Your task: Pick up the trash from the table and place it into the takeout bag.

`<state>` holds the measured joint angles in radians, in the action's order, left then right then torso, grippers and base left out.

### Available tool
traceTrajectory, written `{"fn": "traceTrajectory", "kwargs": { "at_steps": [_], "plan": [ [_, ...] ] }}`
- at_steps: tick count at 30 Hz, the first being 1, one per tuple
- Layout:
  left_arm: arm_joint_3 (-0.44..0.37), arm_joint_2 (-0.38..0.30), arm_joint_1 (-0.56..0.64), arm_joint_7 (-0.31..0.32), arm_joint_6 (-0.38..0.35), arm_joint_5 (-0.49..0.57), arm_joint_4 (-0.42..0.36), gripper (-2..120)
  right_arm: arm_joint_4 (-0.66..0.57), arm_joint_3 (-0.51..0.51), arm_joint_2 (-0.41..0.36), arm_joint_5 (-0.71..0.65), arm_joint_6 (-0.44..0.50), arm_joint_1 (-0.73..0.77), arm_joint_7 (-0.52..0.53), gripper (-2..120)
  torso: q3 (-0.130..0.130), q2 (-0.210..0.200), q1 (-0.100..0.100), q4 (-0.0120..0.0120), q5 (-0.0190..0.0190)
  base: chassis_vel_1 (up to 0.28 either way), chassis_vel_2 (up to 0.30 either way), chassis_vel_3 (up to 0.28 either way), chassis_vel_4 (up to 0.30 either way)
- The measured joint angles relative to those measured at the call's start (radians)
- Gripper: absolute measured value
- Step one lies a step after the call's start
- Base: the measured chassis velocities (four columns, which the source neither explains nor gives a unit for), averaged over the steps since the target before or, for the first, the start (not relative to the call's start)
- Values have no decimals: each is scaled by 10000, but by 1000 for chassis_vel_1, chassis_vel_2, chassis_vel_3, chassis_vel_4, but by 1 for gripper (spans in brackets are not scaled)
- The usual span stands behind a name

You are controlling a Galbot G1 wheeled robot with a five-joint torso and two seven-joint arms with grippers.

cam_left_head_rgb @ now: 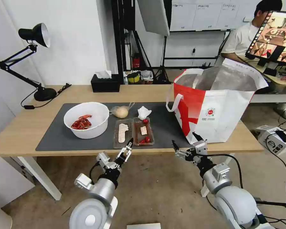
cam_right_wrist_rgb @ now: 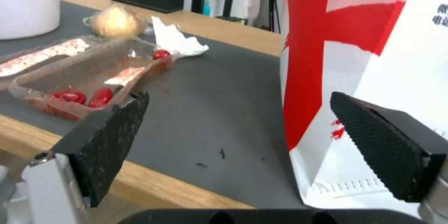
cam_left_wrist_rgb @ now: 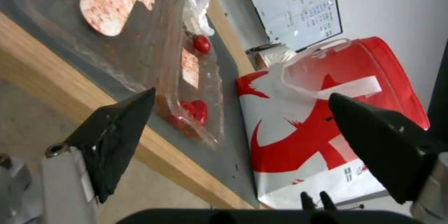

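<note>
Both pincers, left [cam_left_head_rgb: 128,147] and right [cam_left_head_rgb: 185,143], hover spread before table [cam_left_head_rgb: 19,133].

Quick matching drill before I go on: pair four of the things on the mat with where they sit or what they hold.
Things:
1. white bowl
2. clear tray
3. crumpled tissue
4. takeout bag

Descriptions:
A. standing open at the mat's right end
B. holds red shells
C. lying open at the mat's near edge, in front of the left gripper
D. just behind the tray

Pairs: 1-B, 2-C, 3-D, 4-A
</note>
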<state>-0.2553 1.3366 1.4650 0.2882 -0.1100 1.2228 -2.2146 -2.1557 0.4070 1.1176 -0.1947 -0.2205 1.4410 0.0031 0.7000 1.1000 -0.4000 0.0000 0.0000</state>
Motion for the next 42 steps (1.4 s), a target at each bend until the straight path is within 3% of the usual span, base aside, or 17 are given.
{"fn": "traceTrajectory", "kwargs": {
  "at_steps": [14, 27, 42],
  "plan": [
    [501, 19, -941, 206, -21, 164, 1045, 100, 164, 59, 38, 121, 0, 10, 13, 100, 0, 0, 0, 0, 0, 0, 0, 0, 0],
    [475, 115, -1608, 474, -5, 378, 1767, 100, 405, 64, 56, 128, 68, -22, 22, 100, 0, -1, 0, 0, 0, 0, 0, 0, 0],
    [-132, 196, -1626, 378, 120, 614, 1286, 100, 651, -58, 95, 160, 167, -91, 2, 100, 0, -1, 0, 0, 0, 0, 0, 0, 0]
  ]
}}
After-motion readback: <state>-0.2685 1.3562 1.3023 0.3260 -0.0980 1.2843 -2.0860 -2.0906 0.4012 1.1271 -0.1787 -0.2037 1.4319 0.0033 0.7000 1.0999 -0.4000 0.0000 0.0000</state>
